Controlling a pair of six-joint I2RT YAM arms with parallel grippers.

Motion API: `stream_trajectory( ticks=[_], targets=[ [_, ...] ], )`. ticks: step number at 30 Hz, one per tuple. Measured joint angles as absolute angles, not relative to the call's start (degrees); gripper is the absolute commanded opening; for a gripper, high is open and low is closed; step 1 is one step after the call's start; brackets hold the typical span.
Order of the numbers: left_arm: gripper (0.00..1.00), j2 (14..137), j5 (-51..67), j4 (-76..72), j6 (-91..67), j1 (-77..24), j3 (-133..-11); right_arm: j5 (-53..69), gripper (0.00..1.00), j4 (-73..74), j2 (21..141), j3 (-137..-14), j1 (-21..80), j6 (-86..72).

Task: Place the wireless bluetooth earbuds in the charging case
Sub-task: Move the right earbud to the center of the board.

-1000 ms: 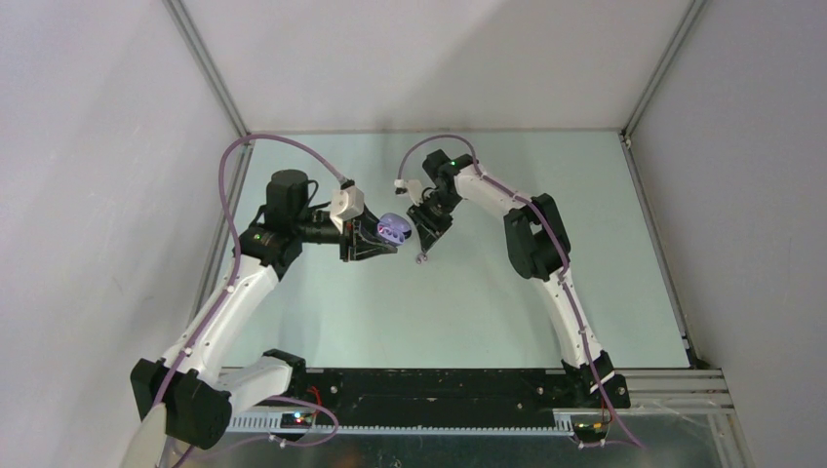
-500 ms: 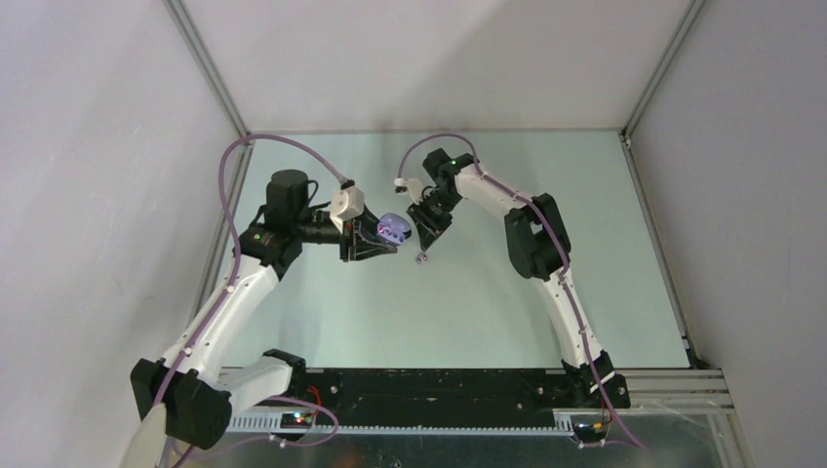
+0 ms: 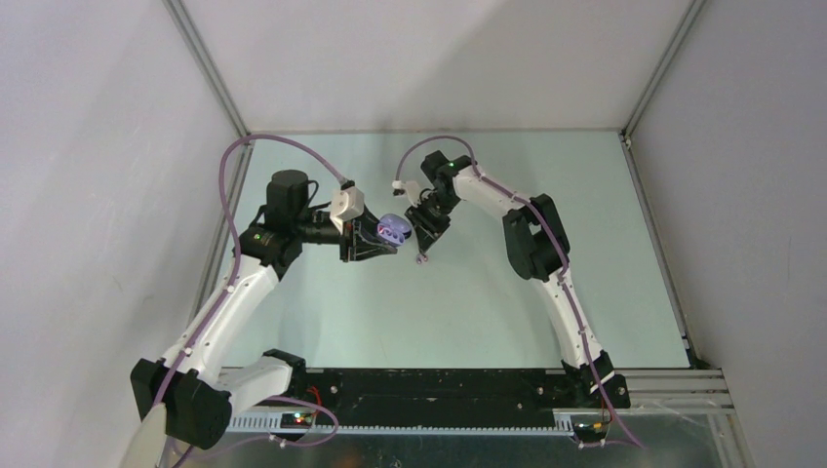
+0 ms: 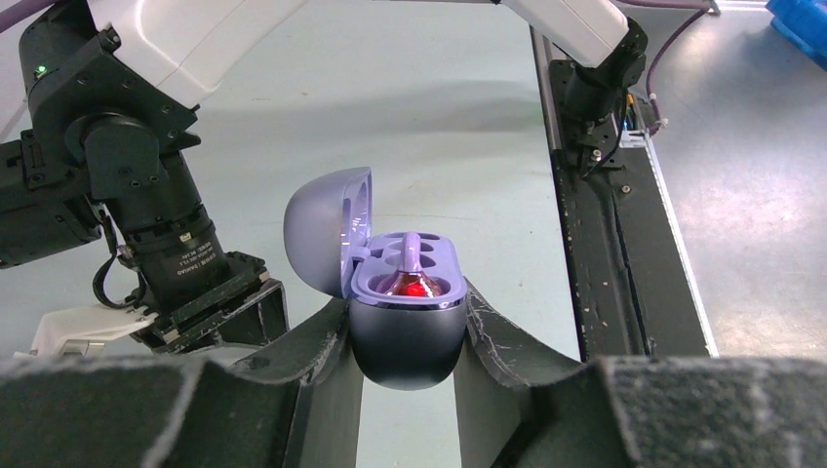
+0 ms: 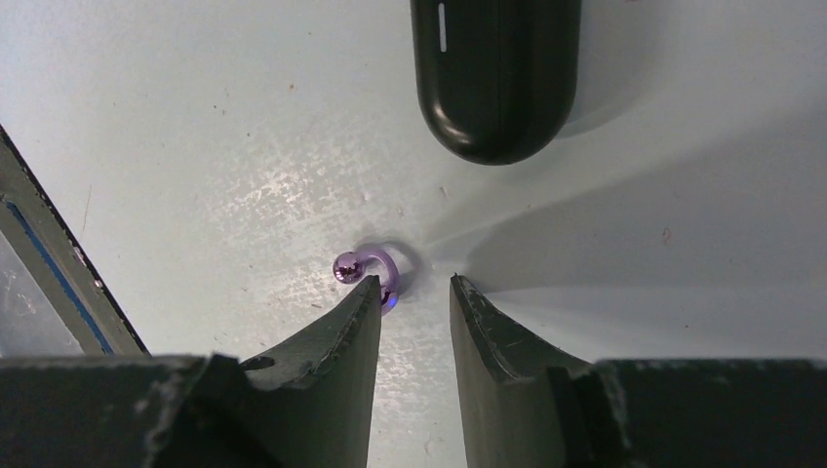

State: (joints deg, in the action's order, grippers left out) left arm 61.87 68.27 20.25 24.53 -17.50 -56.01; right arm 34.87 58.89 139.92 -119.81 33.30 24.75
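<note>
My left gripper is shut on an open lilac charging case, held above the table with its lid tipped back. One lilac earbud sits in the case over a red light. The case also shows in the top view. A second lilac earbud lies on the table at my right gripper's left fingertip and also shows in the top view. My right gripper is open and empty, just above the table.
The black shape just beyond the right gripper is the underside of the held case. The right arm's wrist hangs close to the right of the held case. The black base rail runs along the near edge.
The right wrist has shifted slightly to the left. The left arm and the case have stayed still.
</note>
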Motion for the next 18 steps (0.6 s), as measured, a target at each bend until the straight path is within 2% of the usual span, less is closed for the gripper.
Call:
stream_trajectory(
  ticks=[11,18],
  targets=[
    [0.0,61.87,68.36,20.53,24.64,-17.5,-56.01,35.68,0.41,60.6,139.92,-119.83,34.09,27.86],
    [0.0,61.87,68.4,20.75,24.73,-17.5,-56.01,36.18,0.36,63.4,139.92,-119.81,34.09,30.55]
  ],
)
